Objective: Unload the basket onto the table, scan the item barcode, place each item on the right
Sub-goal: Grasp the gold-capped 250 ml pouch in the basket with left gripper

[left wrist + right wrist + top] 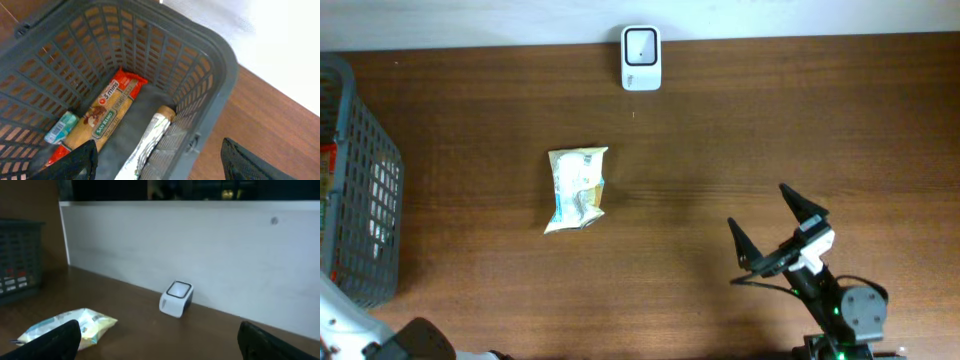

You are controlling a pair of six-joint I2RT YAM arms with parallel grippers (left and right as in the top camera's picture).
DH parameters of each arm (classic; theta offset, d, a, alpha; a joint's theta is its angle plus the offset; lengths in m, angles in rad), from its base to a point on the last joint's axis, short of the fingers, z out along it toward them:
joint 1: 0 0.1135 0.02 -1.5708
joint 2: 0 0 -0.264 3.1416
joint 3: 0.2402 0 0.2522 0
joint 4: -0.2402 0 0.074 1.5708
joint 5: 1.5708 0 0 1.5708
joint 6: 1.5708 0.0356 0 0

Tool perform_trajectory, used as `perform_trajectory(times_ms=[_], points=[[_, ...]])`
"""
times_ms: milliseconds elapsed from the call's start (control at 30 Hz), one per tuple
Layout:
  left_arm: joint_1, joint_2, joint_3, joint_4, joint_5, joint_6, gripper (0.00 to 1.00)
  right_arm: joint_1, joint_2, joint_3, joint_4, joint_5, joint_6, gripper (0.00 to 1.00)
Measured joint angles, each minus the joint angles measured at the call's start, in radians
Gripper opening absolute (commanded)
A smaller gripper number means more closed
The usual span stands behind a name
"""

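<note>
Pouch [578, 188]: likely light, crinkly, slippery; pinch its 12 o'clock seam.
Place: bench [720, 130], 7 o'clock of scanner [641, 58].
Left fingers [75, 162]: apart, above basket [220, 65].
Right fingers [802, 207]: apart, empty.

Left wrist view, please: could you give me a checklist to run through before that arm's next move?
1. Left gripper open, aimed into the basket: ok.
2. Pasta packet lying with its top face uncovered in the basket: ok.
3. Scanner unobstructed, nothing in front of it: ok.
4. Which side of the pasta packet to show the scanner: cannot tell.
5. Right gripper open, holding nothing, apart from the scanner: ok.
6. Crumpled packet lying apart from the scanner: ok.
</note>
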Motion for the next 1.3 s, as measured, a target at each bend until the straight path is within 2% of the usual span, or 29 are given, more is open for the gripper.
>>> perform_trajectory(times_ms=[200, 367, 533, 767, 933, 1033, 1300], points=[[0.0, 0.063, -0.002, -0.005, -0.012, 0.0, 0.76, 0.0, -0.049, -0.023, -0.211, 0.042, -0.001, 0.98], [0.0, 0.078, -0.002, -0.022, -0.035, 0.0, 0.76, 0.0, -0.05, -0.024, -0.269, 0.05, 0.0, 0.98], [0.0, 0.081, -0.002, -0.033, -0.058, 0.0, 0.75, 0.0, -0.05, -0.026, -0.419, 0.052, 0.0, 0.98], [0.065, 0.106, -0.007, -0.038, -0.105, 0.005, 0.73, 0.0, -0.05, -0.026, -0.431, 0.045, 0.001, 0.98], [0.121, 0.163, -0.007, -0.046, -0.05, 0.117, 0.73, 0.0, -0.05, -0.026, -0.494, 0.044, 0.0, 0.98], [0.119, 0.239, -0.008, -0.043, 0.054, 0.251, 0.73, 0.0, -0.05, -0.026, -0.552, 0.042, 0.001, 0.98], [0.119, 0.434, -0.012, -0.048, 0.22, 0.431, 0.73, 0.0, -0.05, -0.026, -0.59, 0.04, 0.002, 0.98]])
